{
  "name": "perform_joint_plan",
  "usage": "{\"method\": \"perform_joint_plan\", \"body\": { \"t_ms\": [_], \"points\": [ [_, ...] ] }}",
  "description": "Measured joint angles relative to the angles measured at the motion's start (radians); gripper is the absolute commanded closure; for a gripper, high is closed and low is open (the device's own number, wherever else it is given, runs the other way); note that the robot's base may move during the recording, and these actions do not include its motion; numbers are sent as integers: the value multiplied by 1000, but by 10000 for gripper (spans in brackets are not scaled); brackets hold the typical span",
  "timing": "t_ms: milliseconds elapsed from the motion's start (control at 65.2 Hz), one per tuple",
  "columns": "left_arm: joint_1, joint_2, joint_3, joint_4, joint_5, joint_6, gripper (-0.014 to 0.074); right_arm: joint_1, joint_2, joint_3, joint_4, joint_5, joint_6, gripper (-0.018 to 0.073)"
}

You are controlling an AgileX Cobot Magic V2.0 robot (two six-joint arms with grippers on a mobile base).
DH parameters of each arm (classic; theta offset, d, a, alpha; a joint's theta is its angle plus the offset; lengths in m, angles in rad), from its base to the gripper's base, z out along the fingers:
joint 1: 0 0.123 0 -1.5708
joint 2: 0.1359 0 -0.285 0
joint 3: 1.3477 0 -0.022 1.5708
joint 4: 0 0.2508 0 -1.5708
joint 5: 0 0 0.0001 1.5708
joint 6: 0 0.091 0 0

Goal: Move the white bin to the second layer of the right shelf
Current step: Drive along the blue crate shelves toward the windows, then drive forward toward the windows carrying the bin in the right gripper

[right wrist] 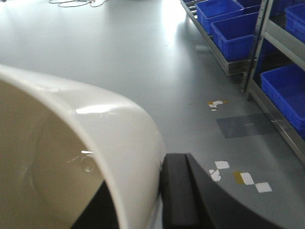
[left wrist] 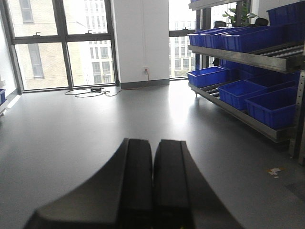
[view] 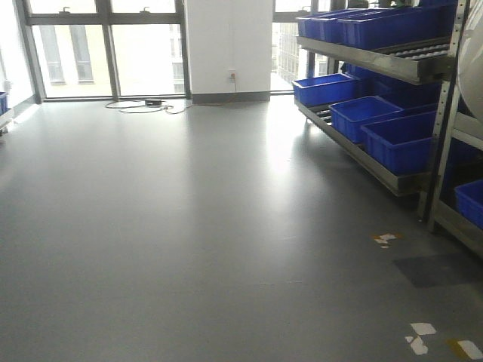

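The white bin [right wrist: 109, 119] fills the left of the right wrist view, glossy cream with its hollow facing the camera, held up above the grey floor. My right gripper [right wrist: 143, 186] is shut on its wall, one black finger [right wrist: 178, 191] outside and the other inside. A pale curved sliver of the bin [view: 473, 60] shows at the front view's right edge. The right shelf second layer [view: 392, 64] is a steel roller level to the right, also seen in the left wrist view [left wrist: 267, 56]. My left gripper [left wrist: 153, 143] is shut on nothing, pointing across the floor.
Blue crates [view: 362, 117] sit on the lowest level and more blue crates [view: 377, 26] on the roller level. A steel upright [view: 441, 151] stands at the rack's near end. Tape marks [right wrist: 248, 179] dot the floor. Cables [view: 143, 105] lie by the far windows.
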Motion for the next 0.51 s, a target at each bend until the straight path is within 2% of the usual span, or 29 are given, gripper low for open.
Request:
{"method": "perform_joint_plan", "body": {
  "t_ms": [506],
  "points": [
    [0, 0, 0, 0, 0, 0, 512, 0, 0, 0, 0, 0, 0, 536]
  ]
}}
